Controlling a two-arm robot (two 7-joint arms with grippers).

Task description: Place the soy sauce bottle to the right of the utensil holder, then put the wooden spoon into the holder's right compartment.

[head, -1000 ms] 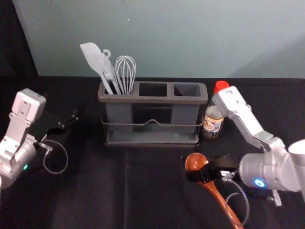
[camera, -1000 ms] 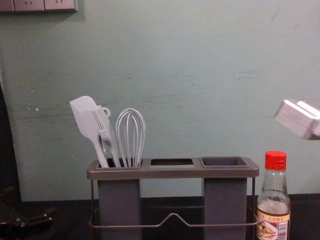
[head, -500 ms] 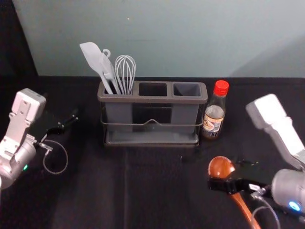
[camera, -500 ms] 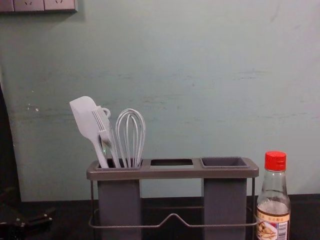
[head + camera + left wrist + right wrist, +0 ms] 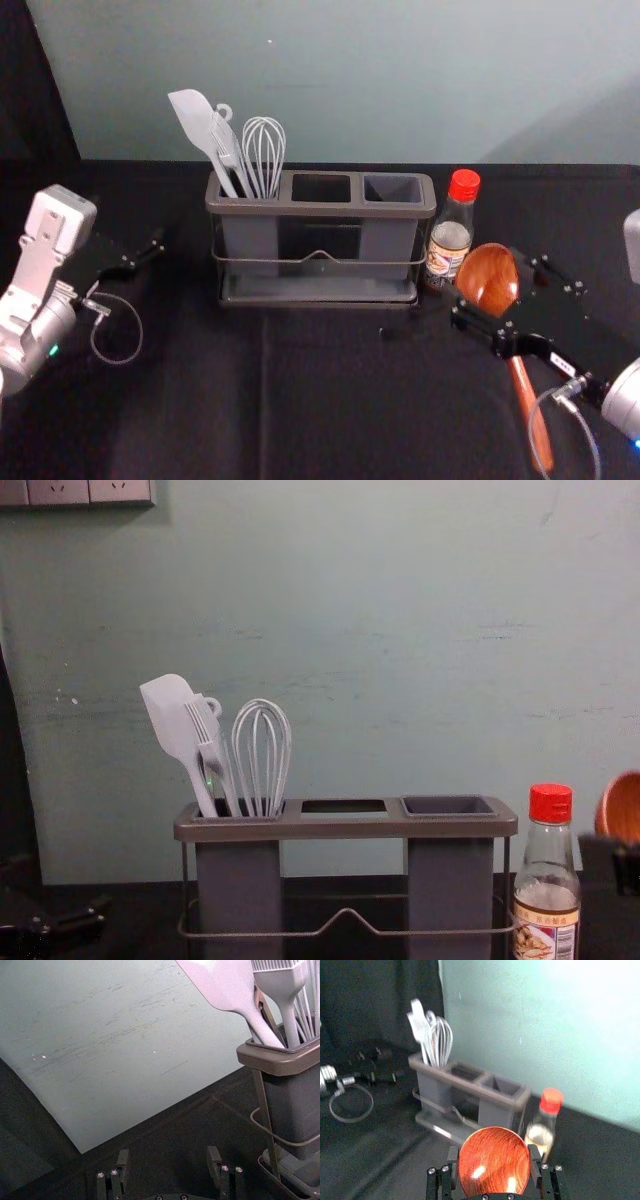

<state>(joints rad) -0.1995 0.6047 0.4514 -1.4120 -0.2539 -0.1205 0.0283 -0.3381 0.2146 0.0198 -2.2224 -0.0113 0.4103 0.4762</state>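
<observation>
In the head view, the desk (image 5: 350,400) was covered in black cloth, lightly creased down its middle, and ran back to a grey-green wall (image 5: 400,80) with a soft shadow on its right side. A dark curtain (image 5: 35,100) hung at the far left. The utensil holder (image 5: 320,208) stood near the wall, spatula (image 5: 193,115) and whisk (image 5: 265,150) leaning in its left compartment, and the soy sauce bottle (image 5: 450,240) stood upright just beside its right end. The right hand (image 5: 512,292) was in front and to the right of the bottle, its fingers around the bowl of the wooden spoon (image 5: 488,278), whose handle ran down toward the near side. The left hand (image 5: 150,252) was parked over the cloth, left of the holder.

In the left wrist view, that hand's fingers stood wide apart over dark cloth. A pastry brush (image 5: 282,985) stood beside the spatula, and the wall was scuffed and flecked.

In the right wrist view, the fingers stood well apart, one at each side of the spoon's bowl, gripping it.

In the chest view, wall sockets (image 5: 60,490) sat at the upper left. The spoon's bowl was raised off the desk, right of the bottle's red cap.
</observation>
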